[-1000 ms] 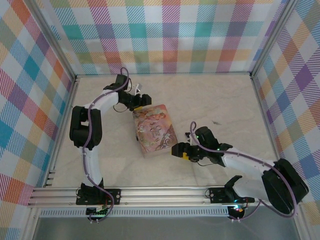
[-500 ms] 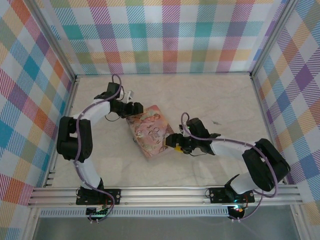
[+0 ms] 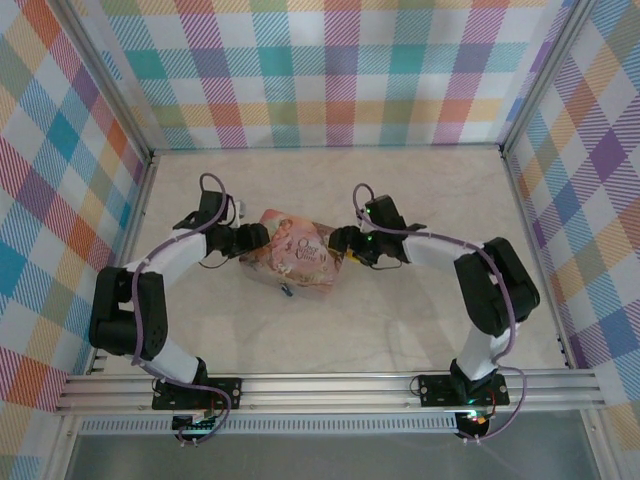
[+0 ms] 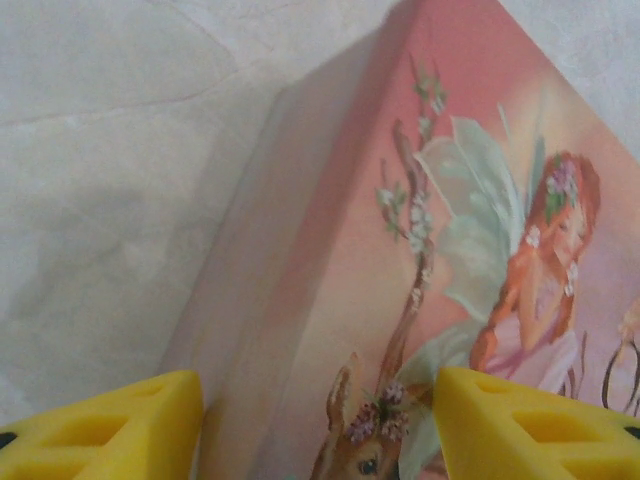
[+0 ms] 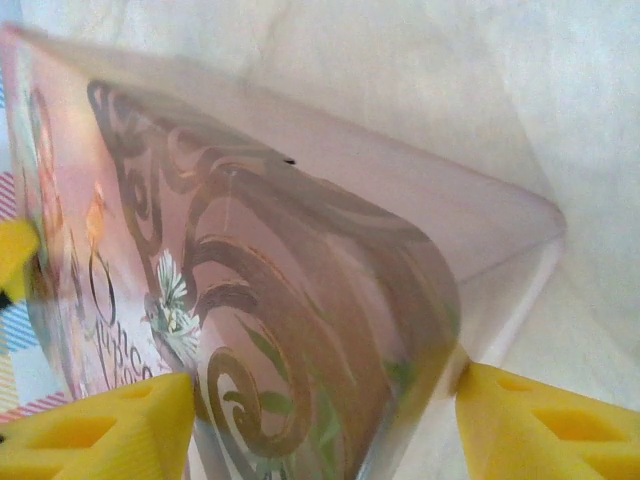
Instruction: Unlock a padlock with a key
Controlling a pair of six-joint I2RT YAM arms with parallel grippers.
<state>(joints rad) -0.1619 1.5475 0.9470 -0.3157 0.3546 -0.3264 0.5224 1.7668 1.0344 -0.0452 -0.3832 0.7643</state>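
Turning the pink fairy-printed cardboard box (image 3: 298,255) mid-table is your step: your left gripper (image 3: 257,236) and right gripper (image 3: 340,243) straddle its left and right ends, jaws half open, grip uncertain. What is likely the small dark padlock (image 3: 285,291) hangs at its near edge; next, steady it for the key.

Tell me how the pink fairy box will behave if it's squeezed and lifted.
Likely stiff: the pink fairy box shows flat faces and straight edges between the left hand and right hand. Probably slippery: its cover looks glossy in the right wrist view. It may pivot or tip, since each hand straddles it near a corner.
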